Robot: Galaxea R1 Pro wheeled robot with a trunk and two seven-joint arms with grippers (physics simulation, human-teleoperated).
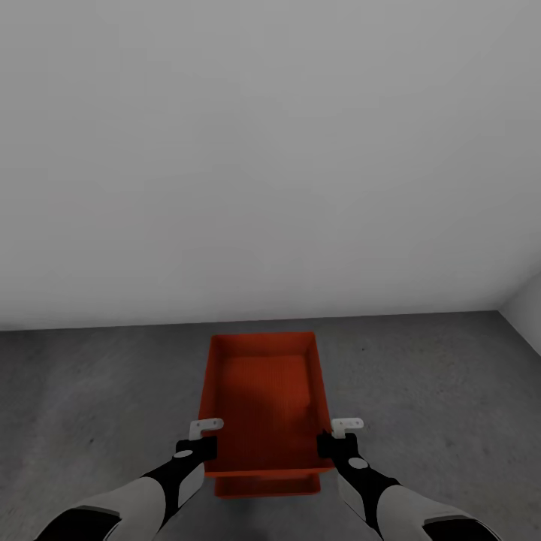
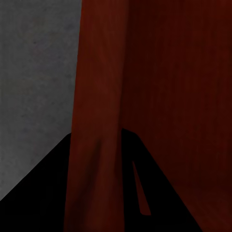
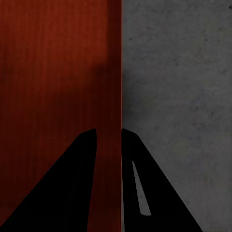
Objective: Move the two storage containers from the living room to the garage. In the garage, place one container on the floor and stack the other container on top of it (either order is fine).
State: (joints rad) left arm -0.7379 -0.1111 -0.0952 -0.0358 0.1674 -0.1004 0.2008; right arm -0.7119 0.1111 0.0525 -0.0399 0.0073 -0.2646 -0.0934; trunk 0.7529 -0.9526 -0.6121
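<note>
Head view: open orange-red rectangular plastic storage container [image 1: 264,398] carried level between left gripper [image 1: 201,439] and right gripper [image 1: 342,438], one on each long wall near the front, likely for balance. Beneath its front edge, rim of a second orange-red container [image 1: 267,485] on the dark grey mottled concrete floor [image 1: 98,391], before a plain white wall [image 1: 270,150]; apparently lined up for stacking. Left wrist view: jaws narrow, clamped across the red wall [image 2: 96,121]. Right wrist view: jaws pinching the thin wall edge [image 3: 113,96], floor just beside.
</note>
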